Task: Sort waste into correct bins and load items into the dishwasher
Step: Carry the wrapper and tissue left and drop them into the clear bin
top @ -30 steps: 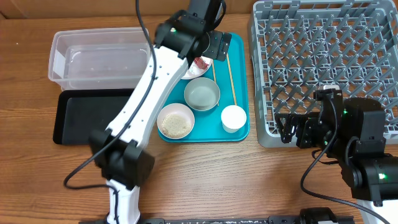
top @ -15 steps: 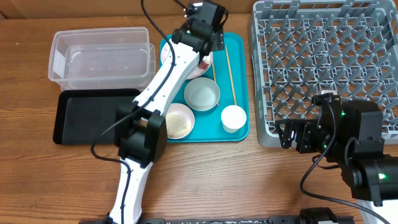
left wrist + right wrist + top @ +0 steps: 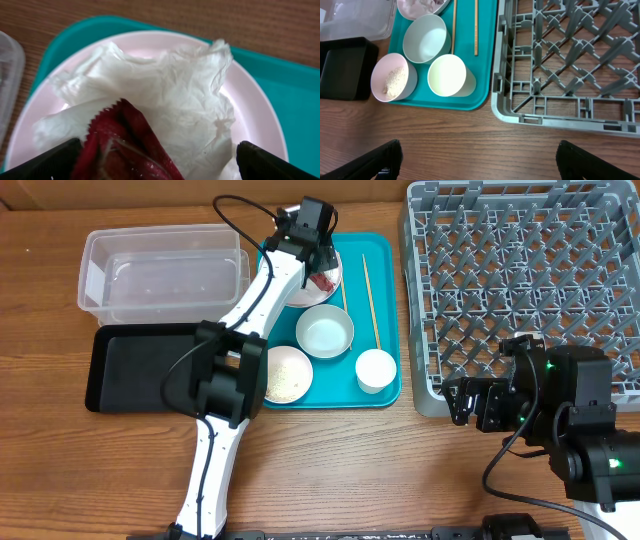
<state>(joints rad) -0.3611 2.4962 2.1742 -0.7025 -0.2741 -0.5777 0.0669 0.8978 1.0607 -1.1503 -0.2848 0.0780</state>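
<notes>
Over napkin (image 3: 170,85), left hand (image 3: 160,162) spread wide — red wrapper (image 3: 125,145) partly out of frame — right hand (image 3: 480,160) likewise.

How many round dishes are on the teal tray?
4. A pink plate far left on the teal tray, partly under the left arm; a pale bowl mid-tray; a dish of rice scraps near left; a white cup near right. The arm may hide more.

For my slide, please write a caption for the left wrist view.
Open left gripper poised over a red wrapper and crumpled napkin on a pink plate.
</notes>
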